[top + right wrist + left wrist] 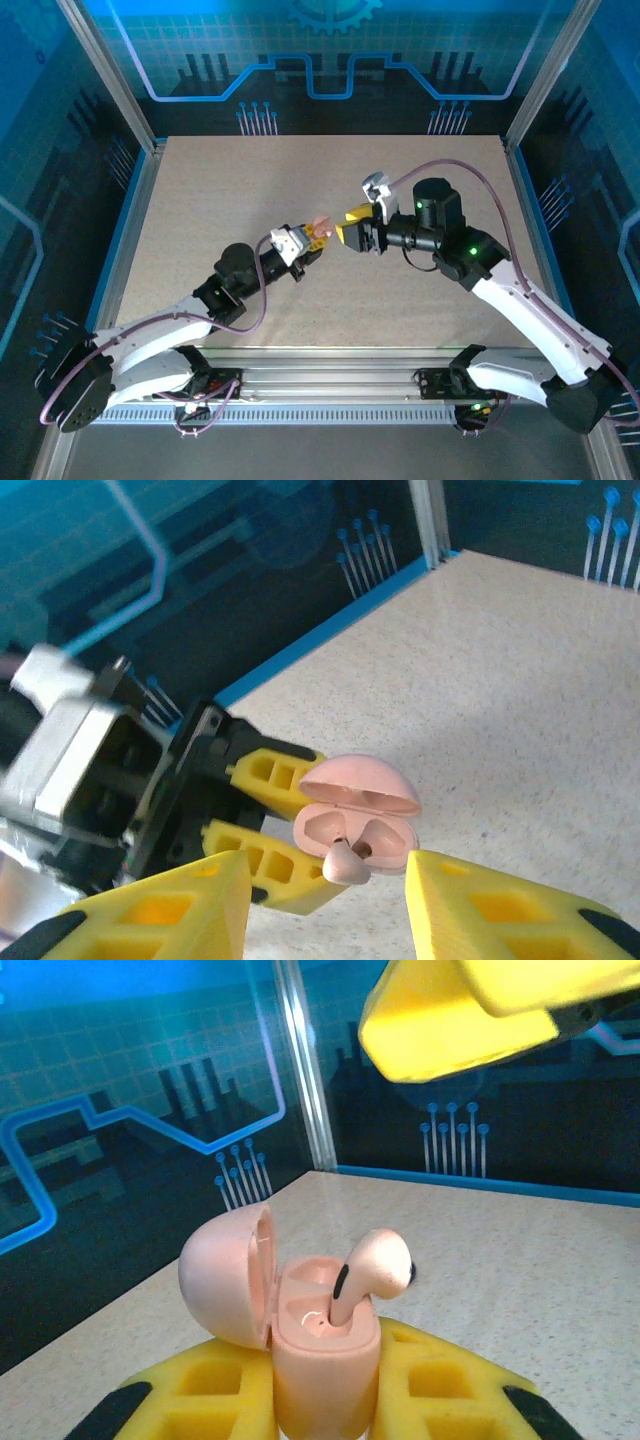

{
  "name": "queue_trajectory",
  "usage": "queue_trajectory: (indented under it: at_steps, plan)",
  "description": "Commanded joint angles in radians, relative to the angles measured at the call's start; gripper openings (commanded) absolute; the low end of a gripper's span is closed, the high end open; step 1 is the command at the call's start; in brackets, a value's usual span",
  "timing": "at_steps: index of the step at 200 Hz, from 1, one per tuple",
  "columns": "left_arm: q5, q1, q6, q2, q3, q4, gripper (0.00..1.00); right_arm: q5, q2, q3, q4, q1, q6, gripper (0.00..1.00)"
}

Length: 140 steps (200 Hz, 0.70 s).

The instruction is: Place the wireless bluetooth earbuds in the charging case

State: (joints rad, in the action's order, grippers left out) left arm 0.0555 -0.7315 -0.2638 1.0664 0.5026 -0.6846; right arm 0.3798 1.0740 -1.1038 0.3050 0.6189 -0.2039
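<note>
The pale pink charging case (325, 1360) is raised off the table with my left gripper (325, 1395) shut on its body, lid (225, 1275) swung open to the left. One pale pink earbud (378, 1263) stands tilted in the socket nearer my left wrist, stem down and head sticking out; the socket beside it holds nothing. In the right wrist view the case (385, 838) and earbud (345, 863) sit just beyond my right gripper (328, 905), which is open, its yellow fingers clear of both. From above, the right gripper (350, 230) faces the case (321, 226) and the left gripper (312, 240) at mid-table.
The speckled beige table (200, 200) spreads around both arms. Blue patterned walls and aluminium posts (300, 1070) close it in at the back and sides. One right finger (460, 1015) hangs close above the case in the left wrist view.
</note>
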Motion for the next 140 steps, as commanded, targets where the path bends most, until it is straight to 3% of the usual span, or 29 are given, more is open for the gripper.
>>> queue_trajectory:
  at_steps: [1, 62, 140]
  plan:
    - [0.102, 0.023, 0.067, -0.017, 0.009, -0.050, 0.18, 0.136, -0.025, 0.037, -0.064, -0.044, 0.252, 0.45]
    - [0.237, 0.040, 0.100, -0.001, 0.033, -0.045, 0.18, 0.297, -0.065, 0.097, -0.021, -0.103, 0.773, 0.51]
    - [0.249, 0.040, 0.112, 0.021, 0.028, -0.099, 0.17, 0.259, 0.002, 0.092, 0.004, -0.079, 0.829, 0.48]
